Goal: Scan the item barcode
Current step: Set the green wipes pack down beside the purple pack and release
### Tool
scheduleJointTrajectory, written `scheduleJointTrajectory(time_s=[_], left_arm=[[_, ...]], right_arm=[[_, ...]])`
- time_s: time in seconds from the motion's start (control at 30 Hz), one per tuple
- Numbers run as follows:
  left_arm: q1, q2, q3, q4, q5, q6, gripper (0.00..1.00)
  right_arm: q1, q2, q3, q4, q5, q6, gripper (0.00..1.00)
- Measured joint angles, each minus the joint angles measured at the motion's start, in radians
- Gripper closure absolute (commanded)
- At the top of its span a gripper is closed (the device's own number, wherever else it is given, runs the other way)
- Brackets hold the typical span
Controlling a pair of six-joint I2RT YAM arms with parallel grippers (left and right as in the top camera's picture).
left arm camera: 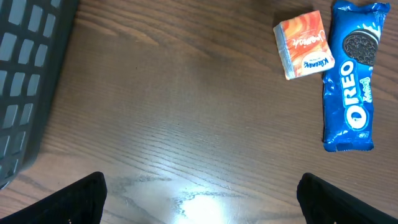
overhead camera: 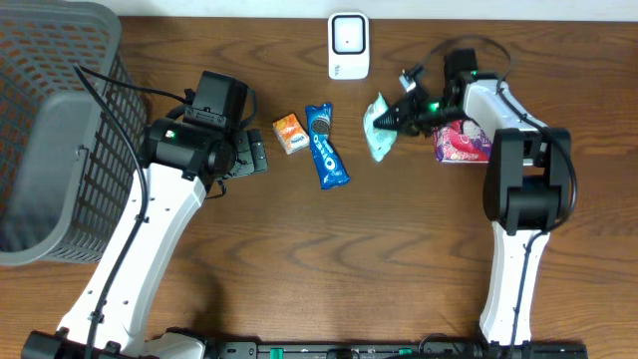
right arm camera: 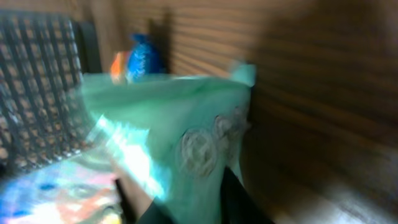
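Currently, the mint-green packet (overhead camera: 379, 128) is shown on the right half of the bench (overhead camera: 399, 249), below and slightly right of the white scanner (overhead camera: 348, 45) and just beside a pink floral pack (overhead camera: 462, 143). Its right-hand edge appears to be pinched by the right jaws, which are drawn in to a narrow gap on the film. In the right wrist view the packet fills the middle of the frame, blurred, with both dark fingers (right arm camera: 236, 202) visible beneath it. Whether the packet is raised clear of the bench cannot be told. The left jaws are spread fully and nothing is held between them. They are poised over bare wood near an orange tissue pack (left arm camera: 303, 45) and a blue Oreo pack (left arm camera: 351, 81), with a grey basket (overhead camera: 50, 130) at the far left.

The packet is judged to be light, soft and crinkly, with slick film that is likely to fold and sag when held by one edge. No barcode can be discerned in any view. A hold on a sealed seam or corner is advised, kept clear of the printed panel, so that the face can be presented flat to the scanner window. A hard squeeze across the middle is best avoided, since the code may be creased.
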Motion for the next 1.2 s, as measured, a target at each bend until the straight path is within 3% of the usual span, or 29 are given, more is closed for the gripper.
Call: scheduleJointTrajectory(time_s=[0.07, 0.3, 0.43, 0.47, 0.57, 0.87, 1.03, 1.2], left_arm=[[0.000, 0.000, 0.000, 0.000, 0.000, 0.000, 0.02], [0.000, 0.000, 0.000, 0.000, 0.000, 0.000, 0.02], [0.000, 0.000, 0.000, 0.000, 0.000, 0.000, 0.02], [0.000, 0.000, 0.000, 0.000, 0.000, 0.000, 0.02], [0.000, 0.000, 0.000, 0.000, 0.000, 0.000, 0.02], [0.000, 0.000, 0.000, 0.000, 0.000, 0.000, 0.02], [0.000, 0.000, 0.000, 0.000, 0.000, 0.000, 0.02], [0.000, 0.000, 0.000, 0.000, 0.000, 0.000, 0.02]], right_arm=[[-0.010, 0.008, -0.002, -0.026, 0.021, 0.030, 0.57], [-0.013, -0.178, -0.001, -0.104, 0.379, 0.065, 0.48], [0.006, -0.343, 0.013, -0.115, 0.545, 0.071, 0.56], [0.020, -0.373, 0.020, -0.114, 0.570, 0.070, 0.63], [0.062, -0.400, 0.032, -0.110, 0.603, 0.069, 0.99], [0.222, -0.270, 0.015, -0.128, 0.790, 0.127, 0.99], [0.233, -0.164, 0.011, -0.138, 0.861, 0.148, 0.99], [0.227, -0.163, 0.020, -0.150, 0.908, 0.166, 0.98]])
